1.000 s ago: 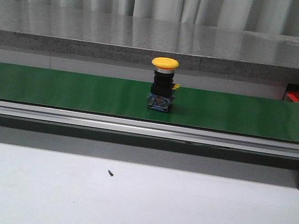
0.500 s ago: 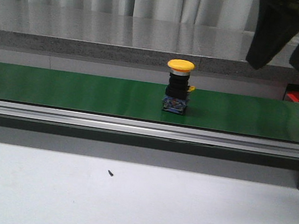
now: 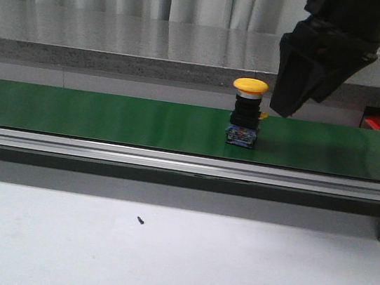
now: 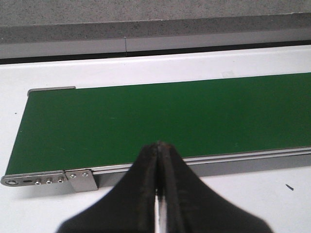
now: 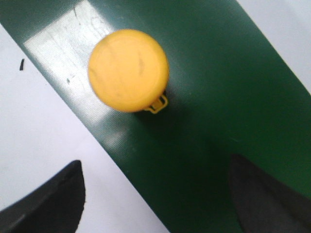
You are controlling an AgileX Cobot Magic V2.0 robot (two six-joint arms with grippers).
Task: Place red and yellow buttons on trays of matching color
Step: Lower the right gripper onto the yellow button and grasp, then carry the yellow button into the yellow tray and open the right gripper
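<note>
Yellow button (image 5: 129, 70) ahead of wide-apart right jaws, untouched

"What did the arms look like?"

"I saw the right gripper (image 3: 314, 68) as blocky matte black, its fingers (image 5: 46, 204) broad and rounded. The left gripper (image 4: 159, 194) was black too, tapering to narrow tips."

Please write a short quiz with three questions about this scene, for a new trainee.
1. True or false: the yellow button stands upright on the green belt.
2. Which gripper is open? A) left gripper B) right gripper
3. Fill in: the right gripper holds ____.

Key: 1 true; 2 B; 3 nothing.
</note>
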